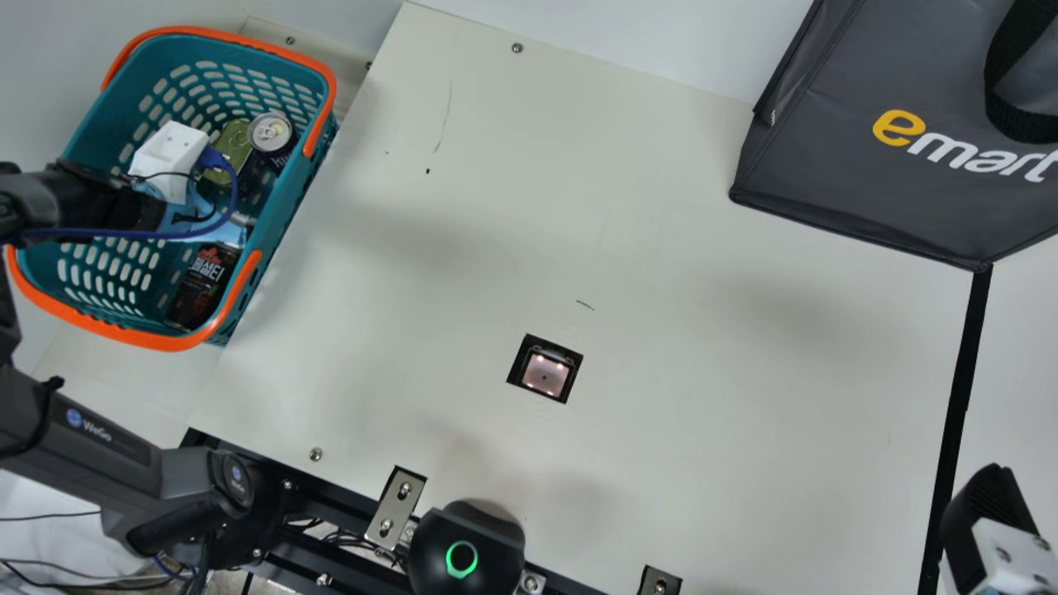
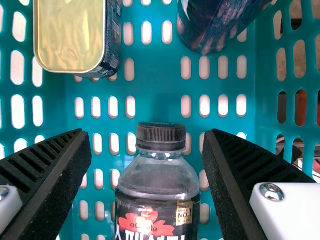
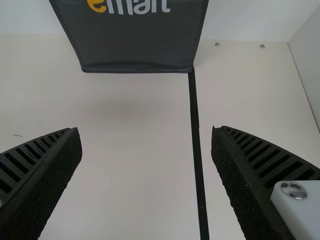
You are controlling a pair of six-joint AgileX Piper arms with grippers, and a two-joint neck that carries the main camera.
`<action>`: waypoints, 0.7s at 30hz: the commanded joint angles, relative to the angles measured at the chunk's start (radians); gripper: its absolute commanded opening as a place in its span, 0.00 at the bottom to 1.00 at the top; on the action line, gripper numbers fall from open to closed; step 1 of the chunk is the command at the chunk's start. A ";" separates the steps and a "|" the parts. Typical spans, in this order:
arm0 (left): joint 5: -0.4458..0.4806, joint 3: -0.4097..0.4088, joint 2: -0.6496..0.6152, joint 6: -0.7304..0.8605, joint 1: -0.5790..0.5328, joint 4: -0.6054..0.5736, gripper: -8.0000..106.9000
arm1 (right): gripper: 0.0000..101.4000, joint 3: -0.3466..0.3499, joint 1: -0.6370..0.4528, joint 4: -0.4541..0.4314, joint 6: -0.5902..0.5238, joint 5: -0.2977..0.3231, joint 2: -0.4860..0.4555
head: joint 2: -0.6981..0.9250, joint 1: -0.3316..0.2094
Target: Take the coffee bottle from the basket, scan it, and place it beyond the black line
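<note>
In the basket [image 1: 124,333], left claw [image 2: 146,135]: its fingers stand apart, one either side of your bottle's neck and shoulder, not clamped.
Coffee bottle [image 2: 157,180]: between those fingers, leaning or lying; you can't tell which.
Handling: likely stiff plastic, moderately light, slick; it could roll or slip, so grip squarely across the upper body below the shoulder.
Cap [image 2: 161,136] and long axis: cap points toward the drinks can [image 1: 270,132] and tin [image 2: 70,37]; the axis runs roughly along the basket's long side.
Scanner window [image 1: 545,374]: your next stop after lifting.
Black line [image 1: 961,397]: your final boundary.
Right claw [image 3: 146,132]: fingers apart, above the counter [image 3: 125,165].
</note>
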 commanded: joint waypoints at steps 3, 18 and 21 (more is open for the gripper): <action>-0.012 -0.008 0.018 -0.024 -0.008 0.006 0.85 | 0.90 0.000 0.000 0.000 0.000 0.000 0.000 | 0.002 -0.027; -0.063 -0.035 0.096 -0.066 -0.025 -0.011 0.85 | 0.90 0.000 0.000 0.000 0.000 0.000 0.000 | 0.002 -0.027; -0.072 -0.041 0.111 -0.055 -0.023 -0.025 0.85 | 0.90 0.000 0.000 0.000 0.000 0.000 0.000 | 0.002 -0.027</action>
